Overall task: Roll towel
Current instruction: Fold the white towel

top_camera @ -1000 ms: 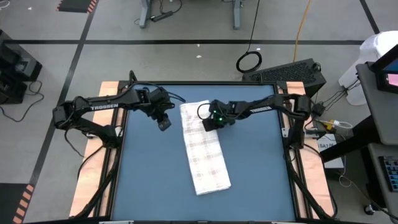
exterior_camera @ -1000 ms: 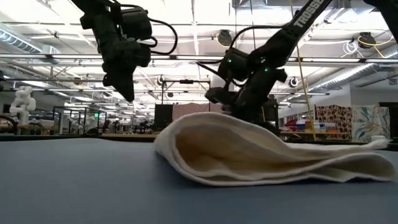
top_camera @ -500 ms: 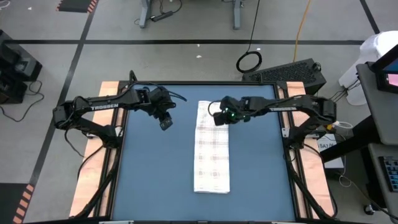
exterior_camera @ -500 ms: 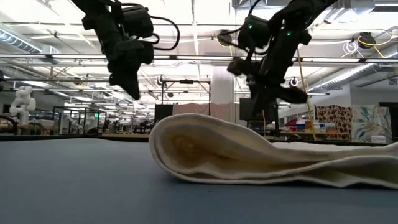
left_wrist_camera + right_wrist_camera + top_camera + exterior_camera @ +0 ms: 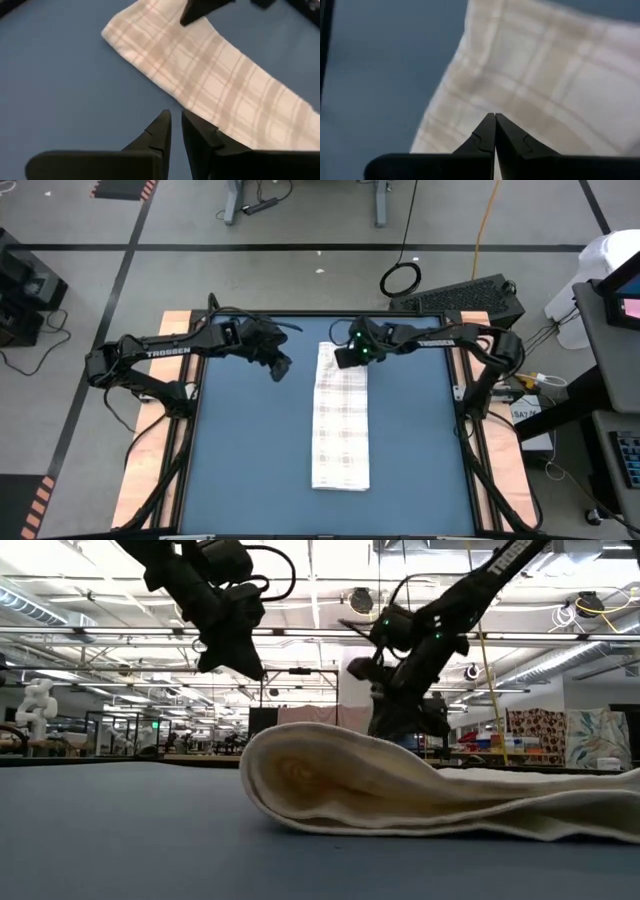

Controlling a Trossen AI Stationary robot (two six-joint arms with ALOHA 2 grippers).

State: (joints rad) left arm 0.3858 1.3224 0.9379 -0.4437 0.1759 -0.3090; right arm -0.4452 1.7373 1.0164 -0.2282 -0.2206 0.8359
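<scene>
The towel is a long, narrow folded strip of white plaid cloth. It lies flat on the blue table, running from far to near. Its rounded near fold faces the low camera. My right gripper is shut and stands over the towel's far end. My left gripper hangs above the bare table to the left of the towel's far end. Its fingers stand a narrow gap apart with nothing between them. My right gripper points slantwise down at the towel's far end with its fingers shut. I cannot tell whether the tips touch the cloth; the towel's near fold hides them in the low view.
Bare blue table lies to the left and right of the towel, and wooden side rails border it. A black case sits beyond the far right corner.
My right gripper drew the towel's far end toward the table's right edge, so the slanted strip now lies straight. It then rose and went toward the far edge. My left gripper tipped up and shifted a little toward the towel.
</scene>
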